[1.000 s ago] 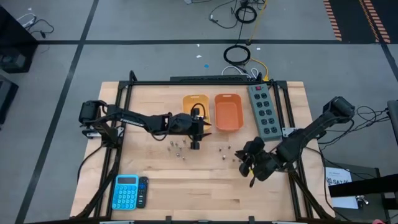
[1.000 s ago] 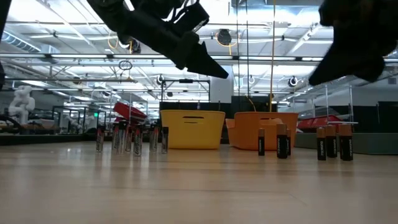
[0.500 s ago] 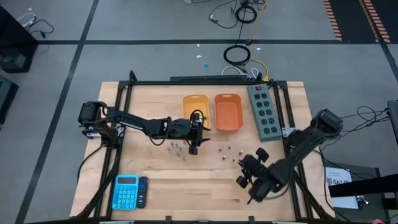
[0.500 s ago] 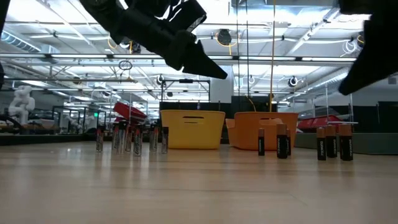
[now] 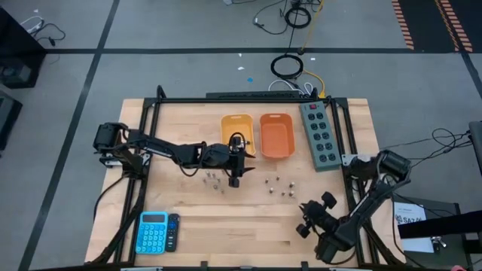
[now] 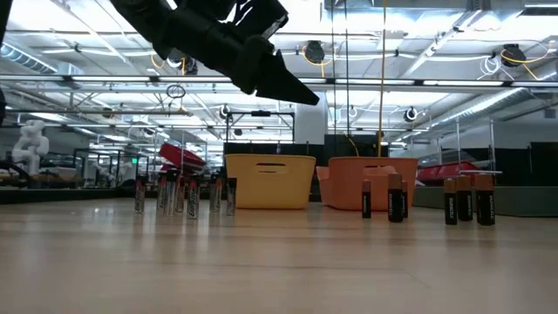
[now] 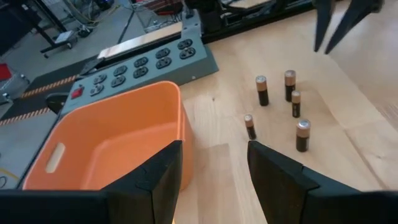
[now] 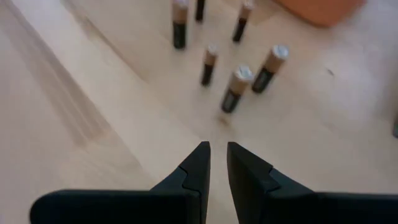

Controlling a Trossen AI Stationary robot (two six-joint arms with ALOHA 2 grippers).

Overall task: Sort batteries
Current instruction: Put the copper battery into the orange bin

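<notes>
Silvery-grey batteries (image 5: 215,178) stand upright in a cluster on the table, left of centre (image 6: 183,194). Dark batteries with copper tops (image 5: 277,184) stand upright in a looser group right of centre (image 7: 286,106) (image 8: 230,62). My left gripper (image 5: 236,178) hovers open above the table just right of the silvery cluster, with nothing between its fingers (image 7: 214,165). My right gripper (image 5: 307,223) is near the table's near right corner, pointing slantwise down toward the dark batteries. Its fingers (image 8: 217,152) stand a narrow gap apart and hold nothing.
A yellow bin (image 5: 236,132) and an orange bin (image 5: 276,135) stand side by side behind the batteries. A grey power strip (image 5: 319,135) lies right of the orange bin. A blue calculator (image 5: 153,232) lies at the near left.
My right gripper has drawn back from the dark batteries toward the table's near right corner, sinking and turning, and has left the low view. The gap between its fingers looks unchanged. The batteries stand where they were.
</notes>
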